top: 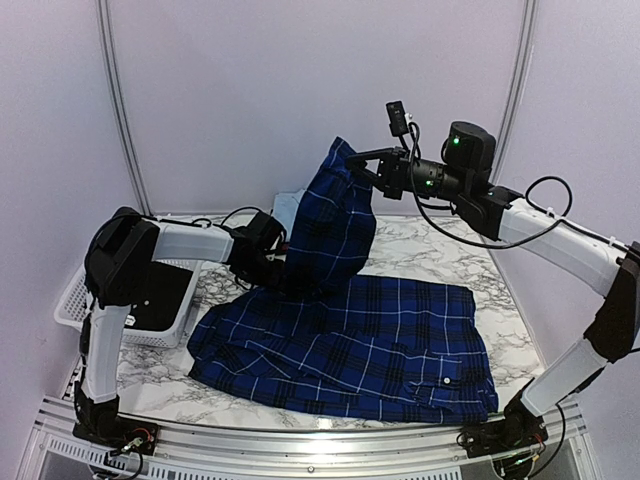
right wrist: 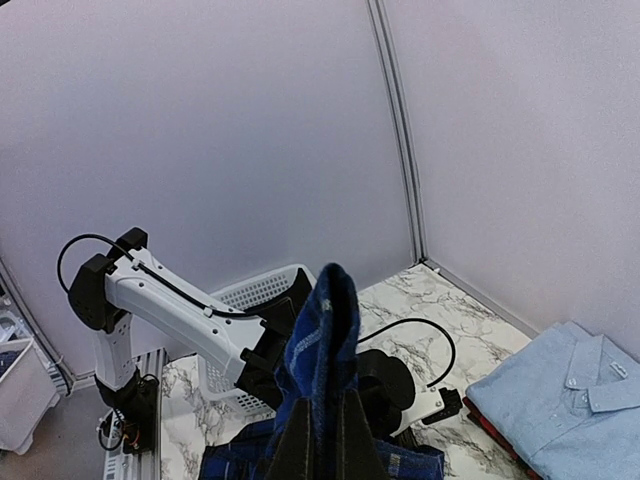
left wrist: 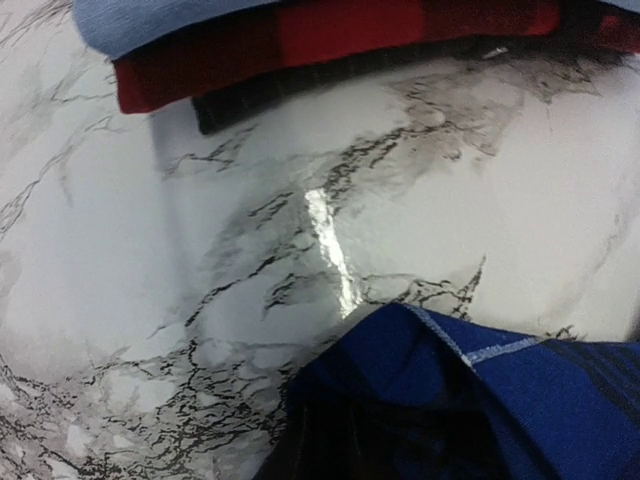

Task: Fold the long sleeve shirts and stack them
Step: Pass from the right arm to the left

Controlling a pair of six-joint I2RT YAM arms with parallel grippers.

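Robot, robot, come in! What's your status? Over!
Right gripper shut on navy plaid shirt, one end lifted high. Left gripper low at the shirt's far edge, grip unclear. Rest spread on table. Light blue shirt stacked behind, not blocking.

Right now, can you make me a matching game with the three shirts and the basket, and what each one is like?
Things:
1. navy shirt
2. light blue shirt
3. red shirt
4. basket

What it is like:
A. lies under another shirt
B. white plastic with slots
C. lies on top of another shirt
D. one part lifted up, the rest spread flat

Pairs: 1-D, 2-C, 3-A, 4-B
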